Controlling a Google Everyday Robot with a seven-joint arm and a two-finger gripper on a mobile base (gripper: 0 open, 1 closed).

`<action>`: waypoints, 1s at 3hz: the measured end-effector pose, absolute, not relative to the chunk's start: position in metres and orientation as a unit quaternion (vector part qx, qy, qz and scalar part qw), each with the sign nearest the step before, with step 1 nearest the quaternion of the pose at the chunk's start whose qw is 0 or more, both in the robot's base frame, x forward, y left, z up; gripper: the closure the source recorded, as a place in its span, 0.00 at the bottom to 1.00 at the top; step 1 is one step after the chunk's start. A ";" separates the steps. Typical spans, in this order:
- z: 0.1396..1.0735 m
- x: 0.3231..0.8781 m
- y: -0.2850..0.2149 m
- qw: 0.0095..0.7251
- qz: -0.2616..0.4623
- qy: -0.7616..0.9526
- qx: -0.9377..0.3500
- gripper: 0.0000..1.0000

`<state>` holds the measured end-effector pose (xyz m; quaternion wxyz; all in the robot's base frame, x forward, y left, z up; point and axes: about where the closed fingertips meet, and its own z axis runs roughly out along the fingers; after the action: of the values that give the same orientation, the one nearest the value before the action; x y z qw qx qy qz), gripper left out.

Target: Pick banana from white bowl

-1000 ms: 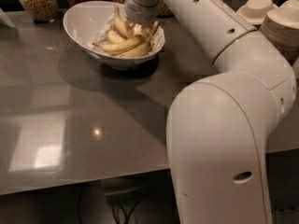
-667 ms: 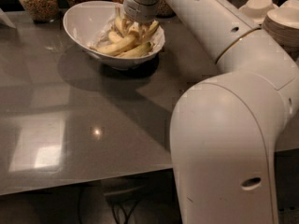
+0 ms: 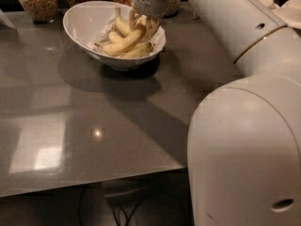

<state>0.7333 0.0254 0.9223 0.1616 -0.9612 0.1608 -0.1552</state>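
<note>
Far on the table (image 3: 94,126), a bit left of the middle: the bowl (image 3: 77,20). Inside the bowl, a pile of bananas. Across the middle of the pile, from near left to far right: the longest banana (image 3: 123,42). Just above the right side of the pile: the gripper (image 3: 143,22), down among the bananas. Behind the bowl, along the far edge, a row of jars (image 3: 37,1). In the far right corner, a stack of small dishes (image 3: 282,6). Near and right, in front of it all: the robot's arm (image 3: 244,140), stretched back and left to the bowl. Under the near edge of the table, some cables (image 3: 120,213).
</note>
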 end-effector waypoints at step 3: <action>0.953 0.701 -0.032 0.232 -0.099 0.274 -0.928 1.00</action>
<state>0.7014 -0.0322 0.9533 0.2324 -0.9280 0.2737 -0.0993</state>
